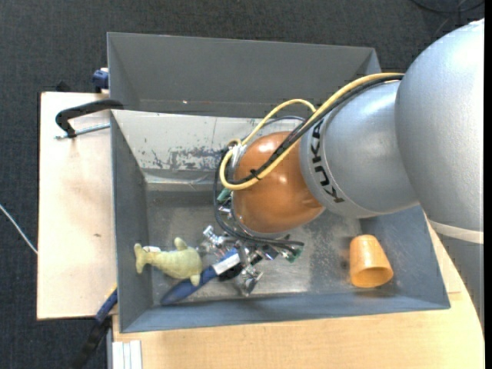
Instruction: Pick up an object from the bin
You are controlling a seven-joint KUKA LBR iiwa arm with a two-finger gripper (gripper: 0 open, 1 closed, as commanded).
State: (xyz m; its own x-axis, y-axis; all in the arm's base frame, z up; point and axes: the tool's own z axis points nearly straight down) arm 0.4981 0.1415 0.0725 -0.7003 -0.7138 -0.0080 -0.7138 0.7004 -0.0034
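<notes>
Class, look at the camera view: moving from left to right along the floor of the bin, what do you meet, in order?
In order: pale yellow toy animal → gripper → orange cup.

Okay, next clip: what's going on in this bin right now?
A KUKA arm reaches in from the right, and its tool is down near the floor of the bin, over one end of a blue-handled stick beside a pale yellow toy animal. An orange cup lies apart on the right. Whether anything is gripped cannot be told.
</notes>
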